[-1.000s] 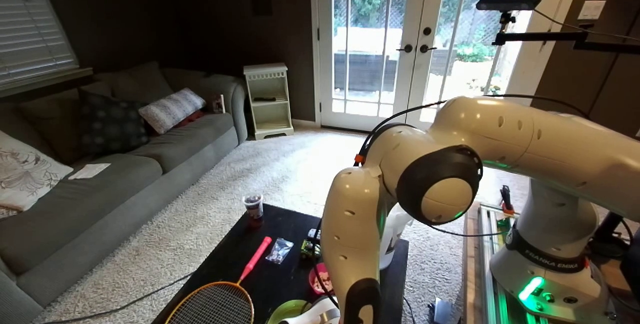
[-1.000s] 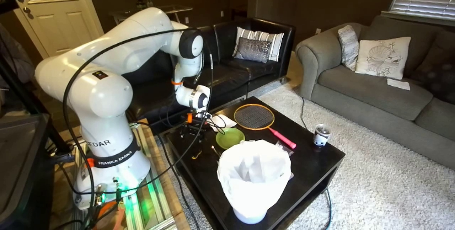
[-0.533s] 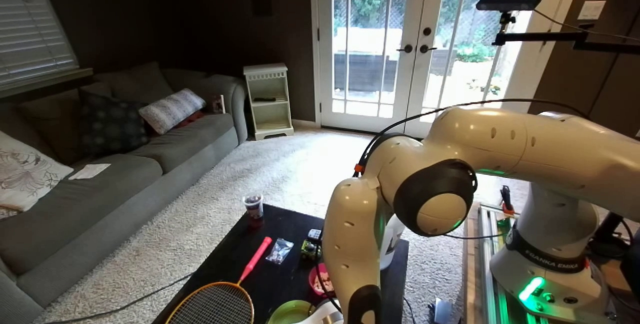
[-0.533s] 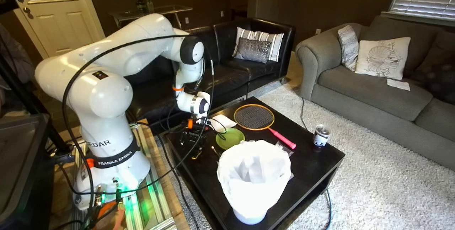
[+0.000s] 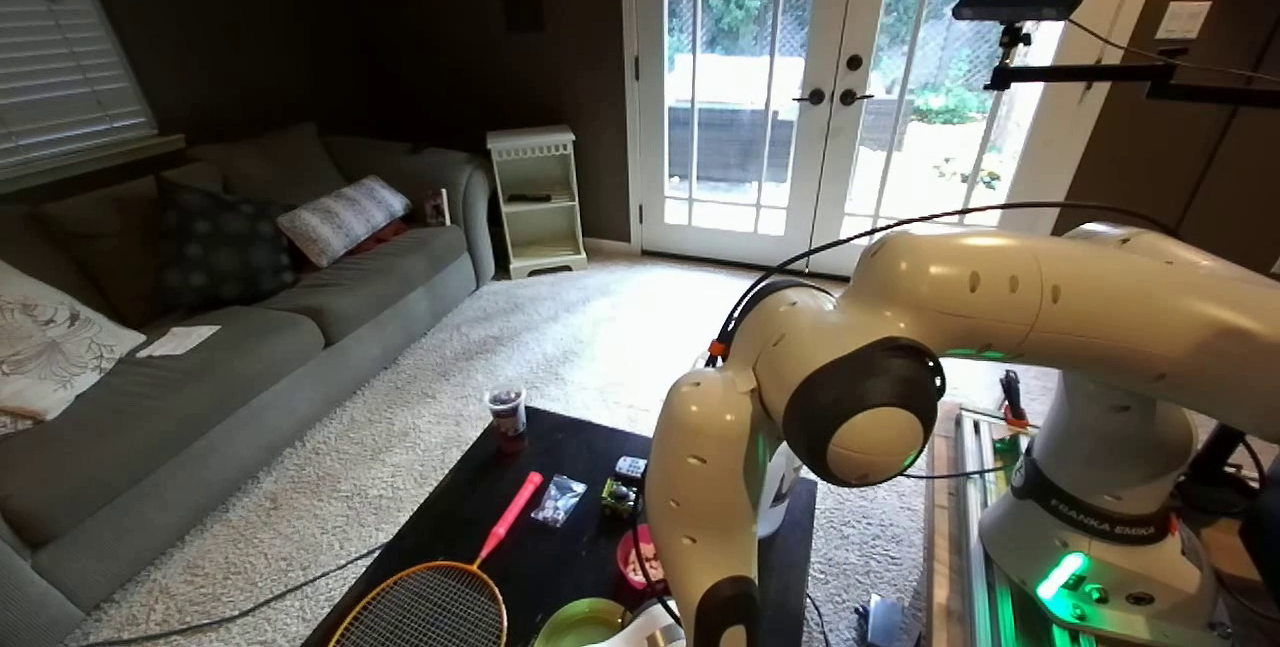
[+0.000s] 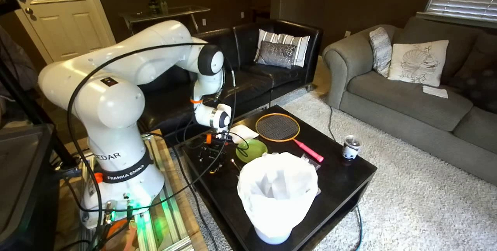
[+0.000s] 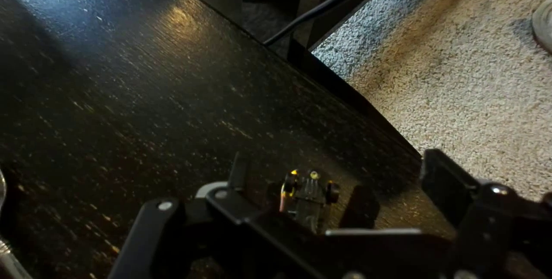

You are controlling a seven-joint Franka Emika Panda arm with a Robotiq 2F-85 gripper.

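Note:
My gripper (image 7: 338, 173) is open in the wrist view, its two black fingers wide apart and nothing held. A small dark toy car (image 7: 308, 199) with yellow bits lies on the black table (image 7: 129, 98), seemingly wheels up. It shows between the fingers, closer to the left one; its lower part is hidden behind the gripper. In an exterior view the gripper (image 6: 211, 156) hangs low over the table's corner near the robot base, with a yellow bit of the toy car (image 6: 212, 172) just below it. Whether a finger touches the car or table, I cannot tell.
A green bowl (image 6: 251, 151), white paper (image 6: 242, 133) and racket (image 6: 277, 127) lie beyond the gripper. A white lined bin (image 6: 277, 200) stands on the table. A pink bowl (image 5: 640, 559), plastic bag (image 5: 559, 501) and cup (image 5: 508, 415) are farther along. Loose cables hang by the arm.
The arm has lowered, bringing the gripper down to just above the toy car at the table's corner. The other things on the table have not moved.

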